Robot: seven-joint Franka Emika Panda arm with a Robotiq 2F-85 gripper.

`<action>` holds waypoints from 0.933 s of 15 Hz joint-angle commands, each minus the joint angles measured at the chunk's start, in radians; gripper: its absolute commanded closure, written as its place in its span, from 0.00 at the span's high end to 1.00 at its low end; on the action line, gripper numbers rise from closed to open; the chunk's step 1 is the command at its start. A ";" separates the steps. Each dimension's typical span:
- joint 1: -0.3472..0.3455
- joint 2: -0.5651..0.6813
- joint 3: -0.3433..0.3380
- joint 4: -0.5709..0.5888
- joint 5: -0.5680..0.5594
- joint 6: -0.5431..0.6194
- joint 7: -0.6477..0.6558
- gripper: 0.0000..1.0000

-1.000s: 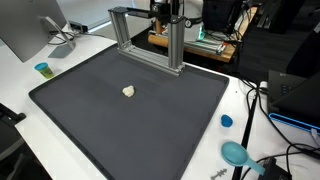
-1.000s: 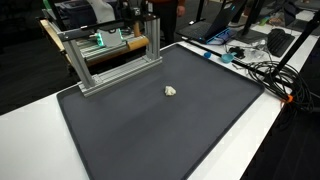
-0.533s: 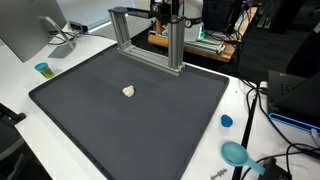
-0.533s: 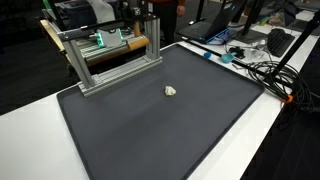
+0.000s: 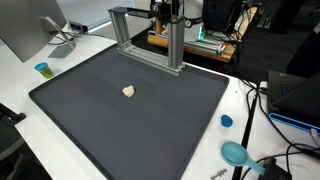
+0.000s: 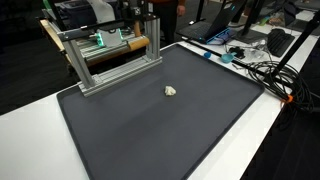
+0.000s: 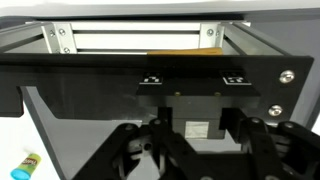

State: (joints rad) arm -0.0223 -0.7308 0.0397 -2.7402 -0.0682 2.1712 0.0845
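In the wrist view my gripper [image 7: 192, 160] shows as dark linkages and fingers at the bottom edge. Its tips are partly open, and a dark grey block with a pale label shows between them. A black crossbar [image 7: 150, 85] with two small labels fills the view just ahead, with the aluminium frame [image 7: 140, 38] behind it. A small pale lump [image 5: 128, 91] lies alone on the dark mat [image 5: 90, 120]. Both exterior views show the lump [image 6: 171, 91] and the mat [image 6: 150, 130]. Both show part of the arm at the top.
The aluminium frame [image 5: 150, 40] [image 6: 110, 55] stands at the mat's far edge. A blue cup [image 5: 42, 69] and a monitor [image 5: 30, 25] sit beside the mat. A blue cap [image 5: 226, 121], a teal scoop [image 5: 235, 153] and cables [image 6: 255, 65] lie on the white table.
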 commanded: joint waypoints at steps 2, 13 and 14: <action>0.020 -0.016 -0.008 -0.023 0.028 -0.015 -0.009 0.82; 0.032 -0.006 -0.039 -0.003 0.091 -0.026 -0.010 0.53; 0.033 -0.005 -0.041 -0.003 0.098 -0.024 -0.013 0.37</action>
State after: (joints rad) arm -0.0207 -0.7309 0.0193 -2.7374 -0.0311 2.1658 0.0850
